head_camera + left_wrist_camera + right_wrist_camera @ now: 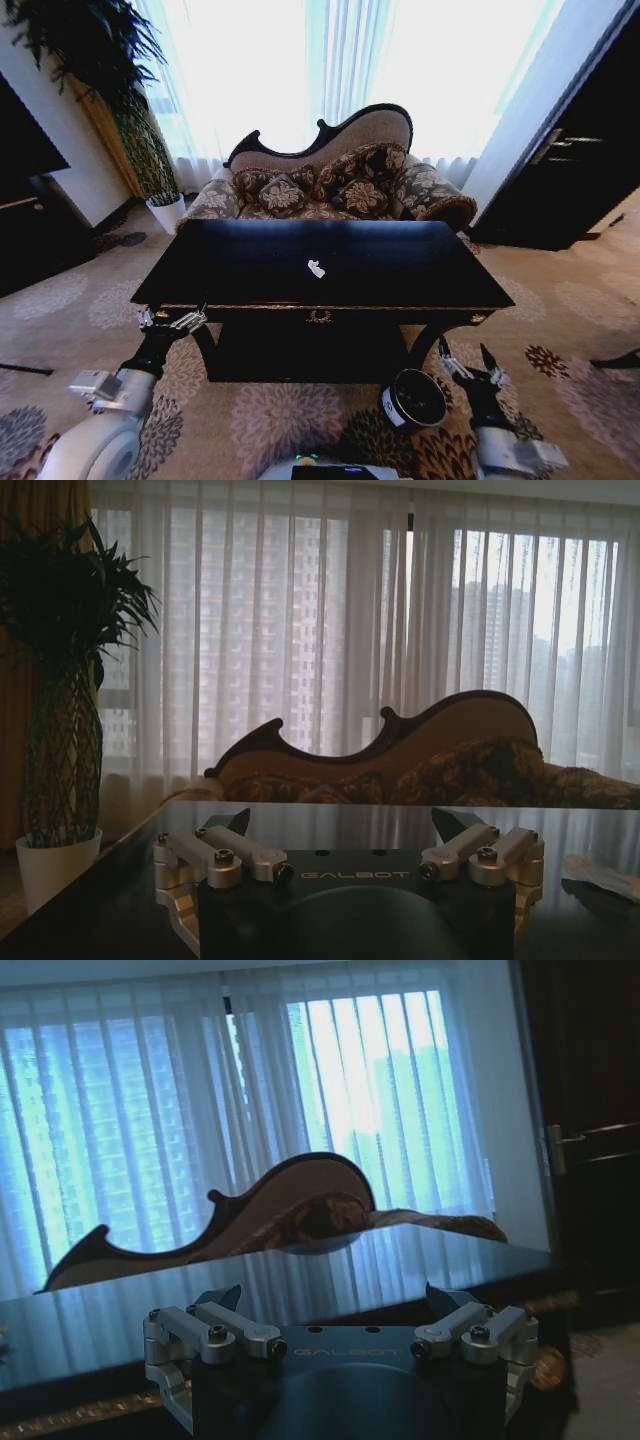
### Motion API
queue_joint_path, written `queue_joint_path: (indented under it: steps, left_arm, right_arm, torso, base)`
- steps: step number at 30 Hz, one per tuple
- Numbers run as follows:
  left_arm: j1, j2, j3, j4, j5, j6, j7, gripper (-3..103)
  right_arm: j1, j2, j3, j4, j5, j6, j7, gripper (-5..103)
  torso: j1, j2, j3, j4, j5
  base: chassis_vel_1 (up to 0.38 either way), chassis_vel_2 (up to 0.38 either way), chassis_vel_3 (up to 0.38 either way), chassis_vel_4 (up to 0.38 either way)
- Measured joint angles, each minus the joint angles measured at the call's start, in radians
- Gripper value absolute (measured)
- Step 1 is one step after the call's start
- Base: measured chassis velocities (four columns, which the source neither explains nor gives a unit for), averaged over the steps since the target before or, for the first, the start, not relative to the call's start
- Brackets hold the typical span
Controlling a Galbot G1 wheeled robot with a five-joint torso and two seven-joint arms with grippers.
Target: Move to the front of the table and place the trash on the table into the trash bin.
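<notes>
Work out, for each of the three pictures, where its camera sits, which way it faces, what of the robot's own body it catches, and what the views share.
Head view: high on the robot, looking forward and down at the table, one white scrap, the trash bin on the carpet; both arms, left gripper, right gripper.
Left wrist view: at tabletop level, facing the sofa and plant; its own open fingers.
Right wrist view: just above the table edge, facing the sofa; open fingers.
Shared: table, sofa, curtained window.
</notes>
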Motion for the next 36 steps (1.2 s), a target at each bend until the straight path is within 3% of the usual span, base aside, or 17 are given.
queue_joint_path:
  steps: [6, 11, 14, 16, 17, 19, 21, 22, 26, 28, 32, 36]
  left_arm:
    - [0.0, 0.0, 0.0, 0.0, 0.0, 0.0, 0.0, 100]
    - [0.0, 0.0, 0.0, 0.0, 0.0, 0.0, 0.0, 100]
    - [0.0, 0.0, 0.0, 0.0, 0.0, 0.0, 0.0, 100]
    - [0.0, 0.0, 0.0, 0.0, 0.0, 0.0, 0.0, 100]
    - [0.0, 0.0, 0.0, 0.0, 0.0, 0.0, 0.0, 100]
    - [0.0, 0.0, 0.0, 0.0, 0.0, 0.0, 0.0, 100]
    - [0.0, 0.0, 0.0, 0.0, 0.0, 0.0, 0.0, 100]
    - [0.0, 0.0, 0.0, 0.0, 0.0, 0.0, 0.0, 100]
    - [0.0, 0.0, 0.0, 0.0, 0.0, 0.0, 0.0, 100]
    - [0.0, 0.0, 0.0, 0.0, 0.0, 0.0, 0.0, 100]
    - [0.0, 0.0, 0.0, 0.0, 0.0, 0.0, 0.0, 100]
    - [0.0, 0.0, 0.0, 0.0, 0.0, 0.0, 0.0, 100]
  right_arm:
    - [0.048, -0.052, 0.012, 0.042, 0.009, -0.076, 0.005, 100]
    - [0.107, -0.135, -0.003, 0.08, 0.013, -0.158, 0.01, 100]
    - [0.156, -0.226, -0.03, 0.1, 0.02, -0.223, 0.027, 100]
    - [0.228, -0.307, -0.062, 0.11, 0.052, -0.303, 0.054, 100]
    - [0.228, -0.307, -0.062, 0.11, 0.052, -0.303, 0.054, 100]
    - [0.274, -0.349, -0.078, 0.114, 0.097, -0.361, 0.076, 100]
    - [0.332, -0.427, -0.083, 0.121, 0.212, -0.449, 0.118, 100]
    - [0.332, -0.427, -0.083, 0.121, 0.212, -0.449, 0.118, 100]
    - [0.437, -0.557, -0.118, 0.095, 0.336, -0.526, 0.17, 100]
    - [0.464, -0.584, -0.133, 0.086, 0.359, -0.539, 0.177, 100]
    - [0.609, -0.701, -0.235, 0.019, 0.439, -0.584, 0.221, 100]
    - [0.733, -0.755, -0.318, -0.026, 0.497, -0.609, 0.256, 100]
  torso:
    - [0.0, 0.0, 0.0, 0.0, 0.0]
    - [0.0, 0.0, 0.0, 0.0, 0.0002]
    - [0.0, 0.0, 0.0, 0.0, 0.0001]
    - [0.0, 0.0, 0.0, 0.0, 0.0002]
    - [0.0, 0.0, 0.0, 0.0, 0.0002]
    - [0.0, 0.0, 0.0, 0.0002, 0.0003]
    - [0.0, 0.0, 0.0, 0.0002, 0.0001]
    - [0.0, 0.0, 0.0, 0.0002, 0.0001]
    - [0.0, 0.0, 0.0, 0.0, 0.0001]
    - [0.0, 0.0, 0.0, 0.0002, 0.0002]
    - [0.0, 0.0, 0.0, 0.0001, 0.0001]
    - [0.0, 0.0, 0.0, 0.0, 0.0002]
  base:
    - [0.0, 0.0, 0.0, 0.0]
    - [0.0, 0.0, 0.0, 0.0]
    - [0.0, 0.0, 0.0, 0.0]
    - [0.0, 0.0, 0.0, 0.0]
    - [0.0, 0.0, 0.0, 0.0]
    - [0.0, 0.0, 0.0, 0.0]
    - [0.0, 0.0, 0.0, 0.0]
    - [0.0, 0.0, 0.0, 0.0]
    - [0.0, 0.0, 0.0, 0.0]
    - [0.0, 0.0, 0.0, 0.0]
    - [0.0, 0.0, 0.0, 0.0]
    - [0.0, 0.0, 0.0, 0.0]
